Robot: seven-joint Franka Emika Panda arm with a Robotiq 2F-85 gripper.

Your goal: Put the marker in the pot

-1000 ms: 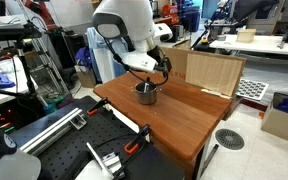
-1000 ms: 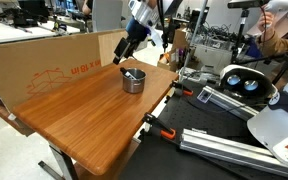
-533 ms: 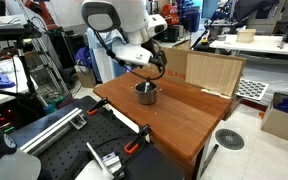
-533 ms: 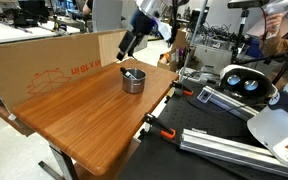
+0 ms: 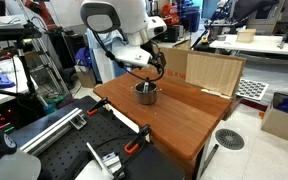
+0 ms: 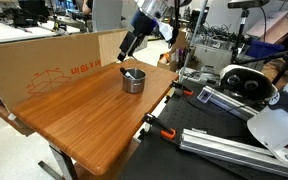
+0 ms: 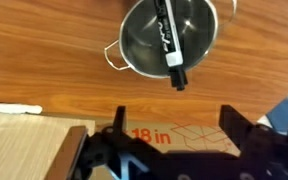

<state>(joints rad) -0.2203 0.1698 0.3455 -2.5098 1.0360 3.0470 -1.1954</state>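
Note:
The small grey metal pot [image 5: 146,93] stands on the wooden table near its far edge; it also shows in the other exterior view [image 6: 132,80] and at the top of the wrist view [image 7: 169,35]. The marker [image 7: 170,42], whitish with a dark end, lies inside the pot, its dark tip leaning over the rim. It shows as a slim stick in the pot in an exterior view [image 6: 131,72]. My gripper [image 7: 174,118] [image 5: 160,62] [image 6: 125,52] is open and empty, raised above and just behind the pot.
A cardboard sheet printed "18 in" [image 6: 44,62] stands along the table's back edge. The wooden table [image 5: 174,118] has bare surface in front of the pot. Clamps and rails [image 5: 104,150] lie beside the table.
My gripper has risen from just above the pot, moving up and back. The marker stays in the pot.

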